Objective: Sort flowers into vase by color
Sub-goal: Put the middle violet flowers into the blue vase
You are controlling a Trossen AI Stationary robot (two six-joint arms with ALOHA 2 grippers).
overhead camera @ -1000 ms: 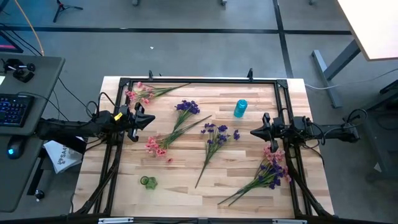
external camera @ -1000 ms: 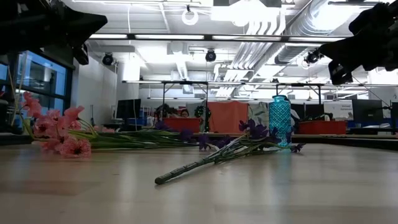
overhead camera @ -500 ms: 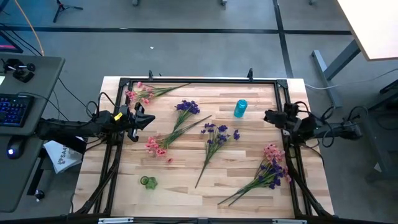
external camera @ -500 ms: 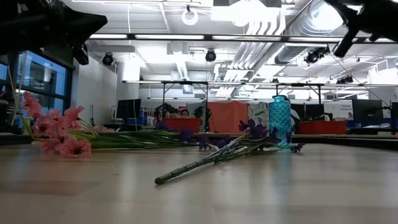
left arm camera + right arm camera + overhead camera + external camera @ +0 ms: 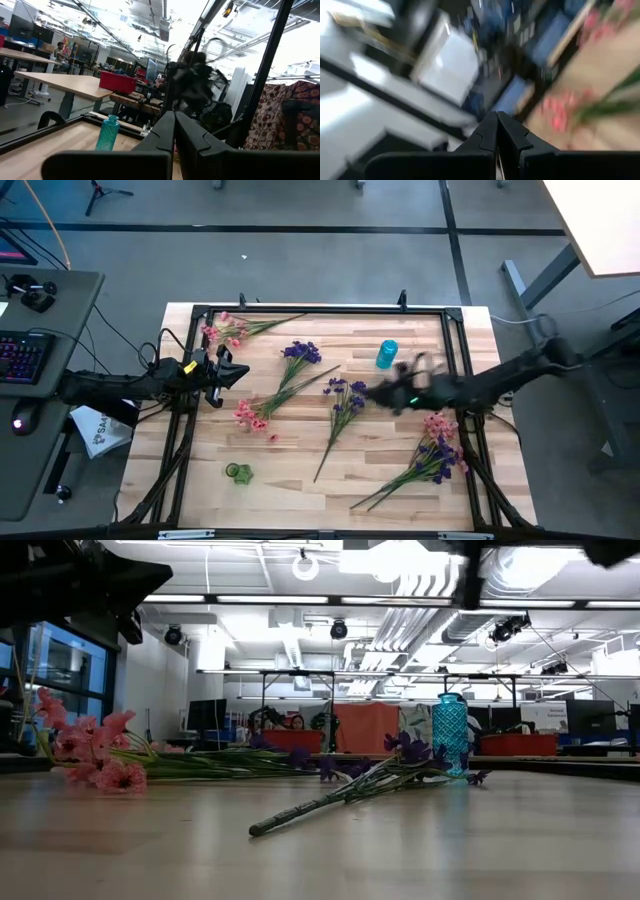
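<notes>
— What lies nearest you on the table [image 5: 300, 490]?

— At the bottom of the high frame you have a small green vase [image 5: 238, 472] on its side at lower left, and at lower right a mixed bunch [image 5: 432, 450] of pink and purple blossoms whose long stems run down toward the centre. Just above that, mid-frame, a purple sprig [image 5: 345, 402] lies with its stem pointing to the bottom, and left of it a pink sprig [image 5: 252, 416] crosses stems with another purple sprig [image 5: 300, 353]. In the low view it is a green stem [image 5: 330, 802] that sits closest to the lens.

— And my grippers?

— Your left gripper [image 5: 226, 366] hangs at the left edge of the table, just beside the pink sprig — its wrist view shows the two fingers pressed together with nothing between them. Your right gripper [image 5: 385, 393] is reached out over the middle, right of the purple sprig and below the teal vase [image 5: 386, 354]. It is smeared there, yet its own wrist view shows the fingers [image 5: 490, 132] closed tip to tip, holding nothing.

— What is farther back?

— The teal vase stands upright at upper centre-right, and a last pink sprig [image 5: 232, 328] lies in the upper left corner by the black frame [image 5: 320, 309]. Off the table at far left, you can see a keyboard [image 5: 20, 358] on a grey desk.
</notes>
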